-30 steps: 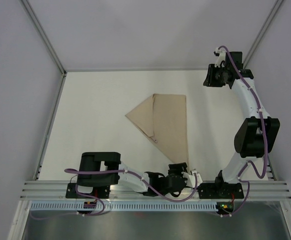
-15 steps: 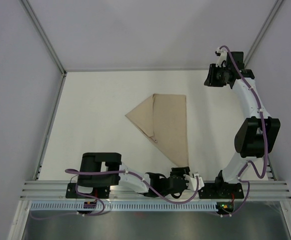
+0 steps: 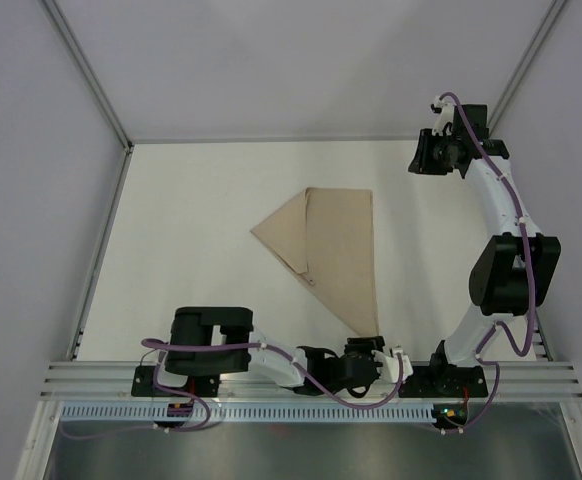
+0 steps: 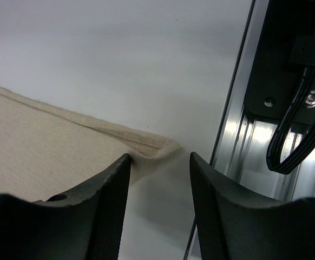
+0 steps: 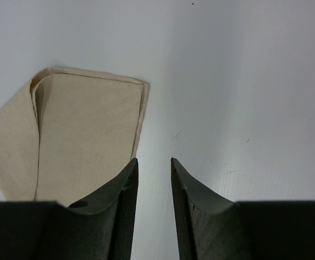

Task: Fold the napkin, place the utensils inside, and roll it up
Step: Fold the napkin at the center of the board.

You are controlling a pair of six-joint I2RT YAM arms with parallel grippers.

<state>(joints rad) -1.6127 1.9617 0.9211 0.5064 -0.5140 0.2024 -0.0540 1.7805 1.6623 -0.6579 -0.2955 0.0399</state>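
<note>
The napkin (image 3: 333,250) is a tan cloth folded into a long pointed shape in the middle of the white table. Its near corner (image 4: 158,148) lies flat between the fingertips of my left gripper (image 4: 159,157), which is low over the table by the near edge, open. My left gripper (image 3: 379,350) sits right at that corner in the top view. My right gripper (image 3: 419,162) hangs high at the far right, open by a narrow gap and empty; in its own view the gripper (image 5: 153,160) is over bare table beside the napkin (image 5: 84,130). The utensils are out of view.
An aluminium rail (image 3: 271,376) runs along the table's near edge and stands close to the right of the left fingers (image 4: 236,146). A black cable loop (image 4: 295,143) hangs past it. Grey enclosure walls (image 3: 31,200) bound the table on the left, right and back.
My left gripper has drawn back toward the near rail, uncovering the napkin's near corner, and its jaws have narrowed. The right arm and the napkin have not moved.
</note>
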